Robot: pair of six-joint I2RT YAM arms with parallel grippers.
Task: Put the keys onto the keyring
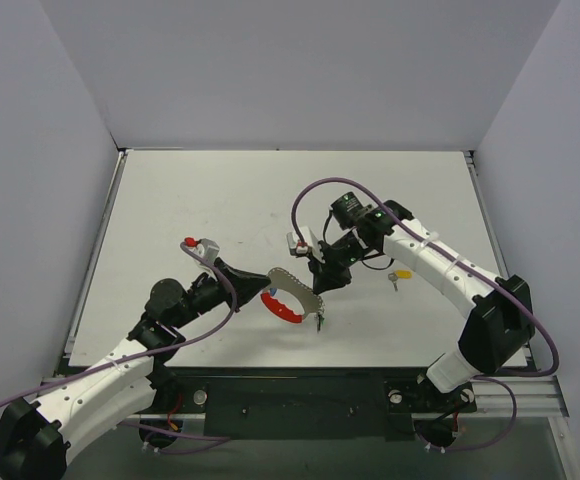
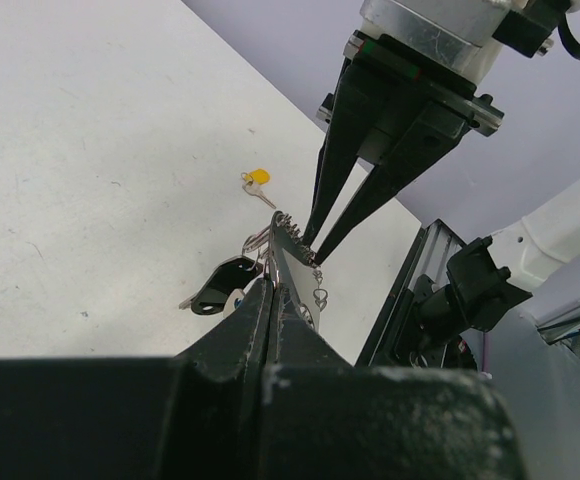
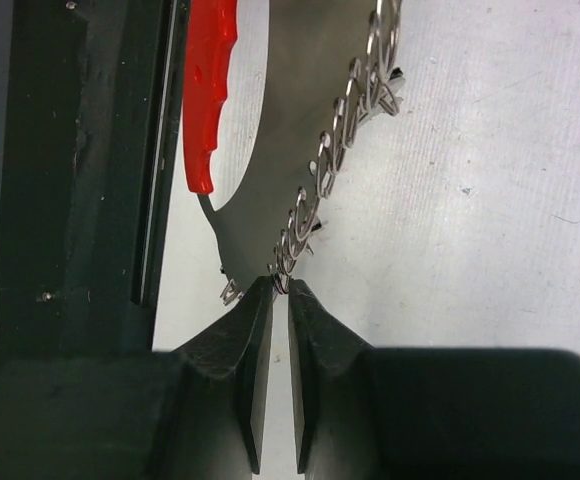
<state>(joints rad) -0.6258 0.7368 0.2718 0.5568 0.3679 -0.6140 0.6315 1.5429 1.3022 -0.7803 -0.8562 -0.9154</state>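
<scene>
Now our left gripper (image 2: 273, 295) clamps the keyring (image 3: 270, 120) tight; our right gripper's (image 3: 280, 300) tips, almost closed, are still closing at its toothed rim.

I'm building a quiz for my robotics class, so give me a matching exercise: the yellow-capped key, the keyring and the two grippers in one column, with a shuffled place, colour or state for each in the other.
Column one:
1 yellow-capped key
2 keyring
3 left gripper
4 right gripper

Column two:
A tips at a wire clip on the keyring's rim
B part red, part silvery
C lying on the table, apart from the rest
D shut on the keyring's flat body

Pairs: 1-C, 2-B, 3-D, 4-A
</scene>
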